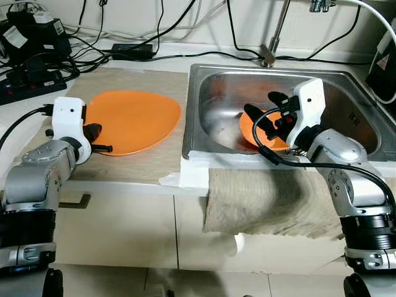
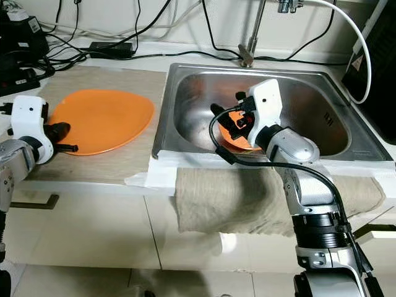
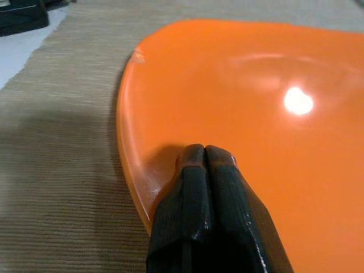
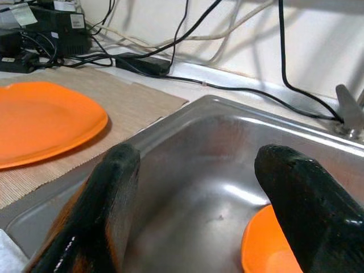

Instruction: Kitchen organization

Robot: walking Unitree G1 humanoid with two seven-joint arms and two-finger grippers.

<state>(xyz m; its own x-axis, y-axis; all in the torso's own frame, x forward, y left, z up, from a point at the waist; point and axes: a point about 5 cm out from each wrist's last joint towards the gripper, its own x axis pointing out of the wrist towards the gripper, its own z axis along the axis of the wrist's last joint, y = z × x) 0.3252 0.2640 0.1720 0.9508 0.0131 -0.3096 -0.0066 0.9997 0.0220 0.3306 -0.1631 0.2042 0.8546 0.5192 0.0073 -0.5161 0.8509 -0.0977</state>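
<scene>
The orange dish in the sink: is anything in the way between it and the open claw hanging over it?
Nothing visible is. The right gripper hangs open above the sink, well over the dish; between its fingers there is bare steel and the dish's rim. The left gripper rests shut on the plate.

You have two orange plates on record, one on the mat [image 1: 133, 120] and one in the sink [image 1: 250, 129], plus one steel sink [image 1: 346, 99], one beige mat [image 1: 124, 161], one draped cloth [image 1: 266, 204] and one faucet [image 1: 275, 37].
</scene>
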